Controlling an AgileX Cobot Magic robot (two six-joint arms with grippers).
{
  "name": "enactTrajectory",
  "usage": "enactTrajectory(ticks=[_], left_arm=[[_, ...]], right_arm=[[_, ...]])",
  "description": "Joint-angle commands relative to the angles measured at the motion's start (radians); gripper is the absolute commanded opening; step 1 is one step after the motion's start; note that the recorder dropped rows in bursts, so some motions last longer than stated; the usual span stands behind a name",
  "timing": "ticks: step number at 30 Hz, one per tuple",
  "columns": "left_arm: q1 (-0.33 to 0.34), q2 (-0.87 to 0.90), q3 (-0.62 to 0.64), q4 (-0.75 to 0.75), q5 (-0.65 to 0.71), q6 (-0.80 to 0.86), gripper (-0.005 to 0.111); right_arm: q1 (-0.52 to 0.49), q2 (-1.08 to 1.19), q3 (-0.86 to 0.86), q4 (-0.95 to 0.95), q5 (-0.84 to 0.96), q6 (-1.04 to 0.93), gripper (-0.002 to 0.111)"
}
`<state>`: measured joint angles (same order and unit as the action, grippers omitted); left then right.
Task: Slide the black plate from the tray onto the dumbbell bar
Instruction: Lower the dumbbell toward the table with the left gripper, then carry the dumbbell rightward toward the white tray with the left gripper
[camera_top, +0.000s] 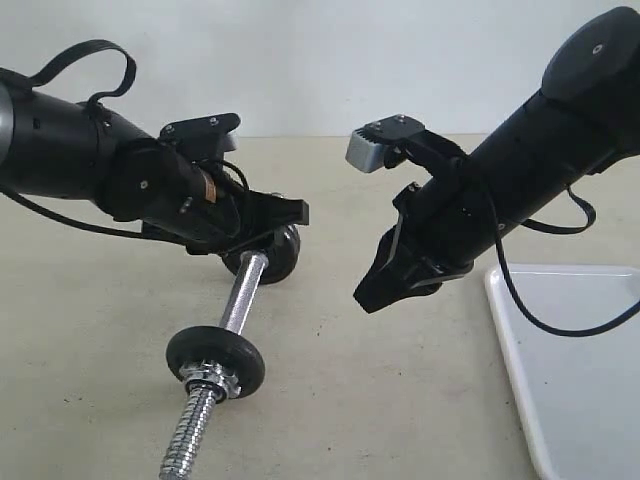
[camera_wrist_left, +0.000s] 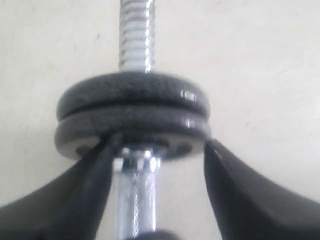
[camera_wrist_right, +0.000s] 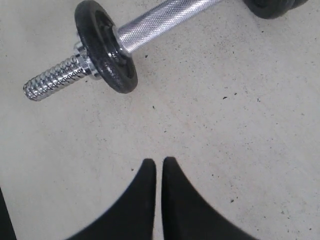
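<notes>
Exterior view of a tabletop: the dumbbell bar (camera_top: 243, 297) lies on the surface left of middle, running from the near edge toward the far edge. The tray (camera_top: 560, 400) sits at the near right corner, and the part you can see carries no disc. A single disc (camera_top: 215, 362) rides the bar's near end; a pair of matching black discs (camera_top: 283, 258) sits at its far end. Left wrist view shows that pair flush together, bare thread (camera_wrist_left: 135, 35) beyond. You may judge the outer one to be the black plate (camera_wrist_left: 132, 90), since it would go on from that end, though nothing tells the two apart. So the sliding looks done; only a clean retreat seems left. The left claw (camera_wrist_left: 161, 141) has its jaws spread wide astride the bar, gripping nothing, fingertips (camera_wrist_left: 102, 160) at the face of the inner disc (camera_wrist_left: 132, 127), just beside the plate. The right claw (camera_wrist_right: 159, 161) has its jaws pressed together, holding nothing, over bare surface between bar and tray, well apart from the plate.
</notes>
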<state>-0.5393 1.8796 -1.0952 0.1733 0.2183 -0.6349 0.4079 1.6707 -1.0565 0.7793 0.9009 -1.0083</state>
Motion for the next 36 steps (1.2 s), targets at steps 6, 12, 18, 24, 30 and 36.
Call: enactTrajectory(ticks=[6,12,18,24,30,36], left_arm=[[-0.001,-0.005,-0.004,0.008,0.017,0.009,0.061],[-0.001,-0.005,-0.004,0.085,0.136,0.051,0.061],[-0.001,-0.082,-0.004,0.085,0.208,0.149,0.061],[-0.001,-0.097,0.056,0.131,0.321,0.229,0.060],[-0.001,-0.097,0.144,0.138,0.263,0.212,0.060],[-0.001,-0.097,0.165,0.129,0.250,0.179,0.060]], right_arm=[[-0.007,-0.005,-0.002,-0.011,0.009,0.005,0.000],[-0.007,-0.005,-0.002,-0.094,-0.032,0.058,0.000],[-0.007,-0.005,-0.002,-0.136,-0.054,0.110,0.000],[-0.003,-0.005,-0.002,-0.132,-0.040,0.120,0.000],[0.001,-0.005,-0.002,-0.132,-0.042,0.120,0.000],[0.002,-0.005,-0.002,-0.130,-0.044,0.120,0.000]])
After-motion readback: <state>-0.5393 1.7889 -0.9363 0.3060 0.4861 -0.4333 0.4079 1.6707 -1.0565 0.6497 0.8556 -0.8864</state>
